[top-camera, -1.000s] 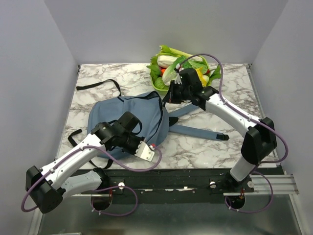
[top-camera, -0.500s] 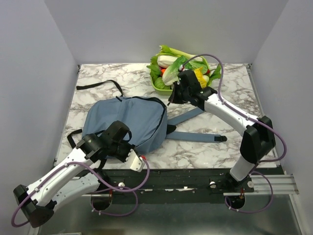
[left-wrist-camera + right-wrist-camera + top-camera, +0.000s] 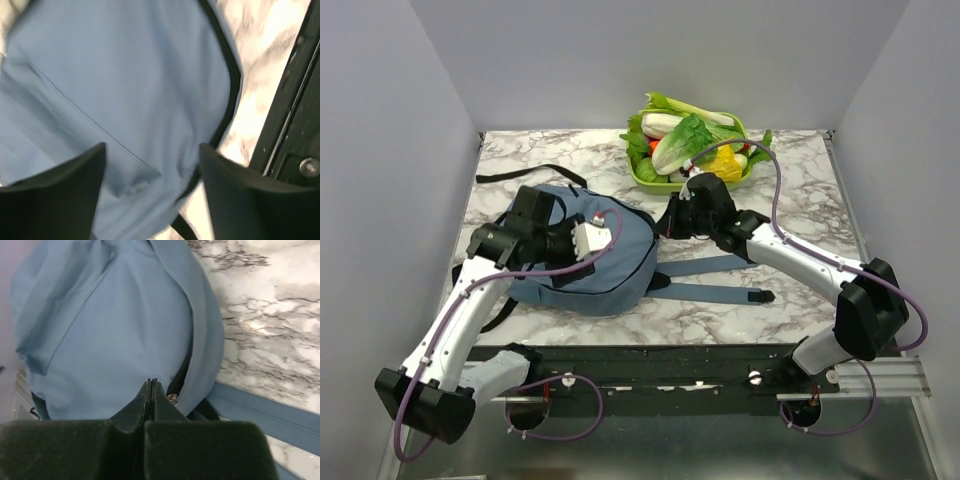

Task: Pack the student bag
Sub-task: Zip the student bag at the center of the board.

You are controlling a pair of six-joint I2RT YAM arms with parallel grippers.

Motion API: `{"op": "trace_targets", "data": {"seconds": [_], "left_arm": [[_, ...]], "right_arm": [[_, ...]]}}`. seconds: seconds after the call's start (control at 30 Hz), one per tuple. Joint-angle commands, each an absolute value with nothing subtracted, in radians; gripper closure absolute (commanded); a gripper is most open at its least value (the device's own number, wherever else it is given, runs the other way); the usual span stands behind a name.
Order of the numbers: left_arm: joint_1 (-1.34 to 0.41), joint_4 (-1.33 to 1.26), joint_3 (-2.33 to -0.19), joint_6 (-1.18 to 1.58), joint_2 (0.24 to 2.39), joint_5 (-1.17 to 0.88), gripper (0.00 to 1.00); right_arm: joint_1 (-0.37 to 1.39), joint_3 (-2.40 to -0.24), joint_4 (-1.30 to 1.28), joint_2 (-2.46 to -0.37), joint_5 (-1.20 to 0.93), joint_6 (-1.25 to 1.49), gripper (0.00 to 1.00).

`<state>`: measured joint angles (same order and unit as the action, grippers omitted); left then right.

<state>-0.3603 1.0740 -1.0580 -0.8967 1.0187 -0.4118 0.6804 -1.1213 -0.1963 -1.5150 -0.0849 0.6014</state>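
The student bag [image 3: 620,265], a rounded grey-blue backpack, lies on the marble table left of centre, its flat blue straps [image 3: 715,292] trailing right. My left gripper [image 3: 595,238] hovers over the bag's middle. In the left wrist view the left gripper [image 3: 152,147] is open, its dark fingers [image 3: 60,190] wide apart over the blue fabric [image 3: 130,80] and holding nothing. My right gripper [image 3: 666,222] is at the bag's right edge. In the right wrist view the right gripper [image 3: 151,383] is shut, beside the zip line and a small metal zip pull [image 3: 172,399].
A green basket [image 3: 655,182] heaped with toy vegetables stands at the back centre, just behind the right arm. A black strap [image 3: 525,172] lies on the table at the back left. The table's black front rail [image 3: 290,125] runs close to the bag's near side.
The left arm swung from the table's front edge up over the bag and its jaws opened. The right gripper moved nearer, down to the bag's right edge. The bag shifted slightly.
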Motion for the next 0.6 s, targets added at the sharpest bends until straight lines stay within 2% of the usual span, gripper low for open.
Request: {"op": "trace_targets", "data": {"seconds": [0.0,0.1,0.2,0.37,0.4,0.57], "left_arm": [[-0.363,1.105,-1.239,-0.733,1.075,-0.74,0.06],[-0.473,1.007,-1.241,-0.626,1.132,-0.776,0.01],[-0.59,0.829,-1.163,-0.49,1.167,-0.69,0.01],[-0.595,0.564,-1.069,-0.29,1.226,-0.54,0.01],[-0.595,0.537,-1.057,-0.269,1.233,-0.469,0.01],[-0.598,0.427,-1.06,-0.17,1.293,-0.361,0.01]], "right_arm": [[0.695,-1.114,-0.109,-1.48,-0.166,0.63,0.99],[0.696,-1.121,-0.11,-1.48,-0.183,0.638,0.99],[0.696,-1.124,-0.118,-1.488,-0.175,0.638,0.99],[0.696,-1.117,-0.124,-1.486,-0.156,0.646,0.99],[0.696,-1.117,-0.124,-1.483,-0.156,0.649,0.99],[0.696,-1.12,-0.123,-1.483,-0.172,0.669,0.99]]}}
